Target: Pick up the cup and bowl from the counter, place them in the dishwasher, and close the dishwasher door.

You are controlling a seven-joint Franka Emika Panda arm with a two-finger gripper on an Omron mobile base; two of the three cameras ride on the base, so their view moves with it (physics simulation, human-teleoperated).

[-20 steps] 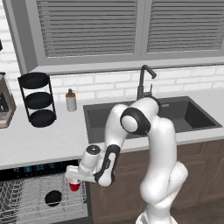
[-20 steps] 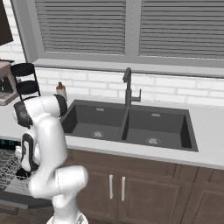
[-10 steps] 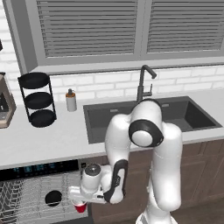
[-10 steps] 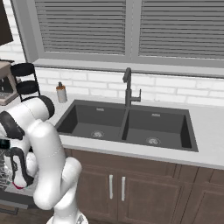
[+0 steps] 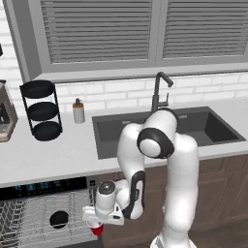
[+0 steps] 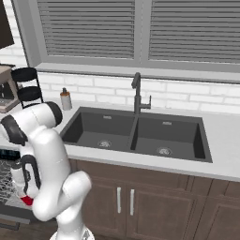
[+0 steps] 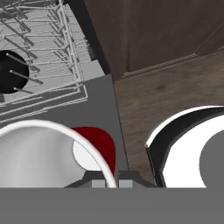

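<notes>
1. The dishwasher (image 5: 43, 213) stands open below the counter (image 5: 58, 155), its wire rack pulled out over the lowered dishwasher door (image 7: 94, 98). The bowl (image 5: 59, 219) already lies in the rack, so what is left is the cup and then the door.

2. The arm reaches down low to the right of the rack. To do this step well, I judge that it should carry the cup sideways over the rack's edge toward a free spot beside the bowl, keep it high enough to clear the upright tines, and lower it straight before letting go.

3. The gripper (image 5: 97, 225) is closed on the rim of the cup (image 5: 97, 229): in the hand view the fingers pinch the white rim at the bottom of the picture, one inside and one outside the wall.

4. The cup hangs beneath the gripper, just right of the rack's front corner and above the door's edge. It is not yet over the wires.

5. Its long axis, mouth to base, seems to run along the gripper's own line. The hand view looks into the white mouth, with the red body tapering away toward the door and floor. From the base views it looks near upright, mouth up, though little of it shows past the hand, so a slight tilt cannot be ruled out.
</notes>
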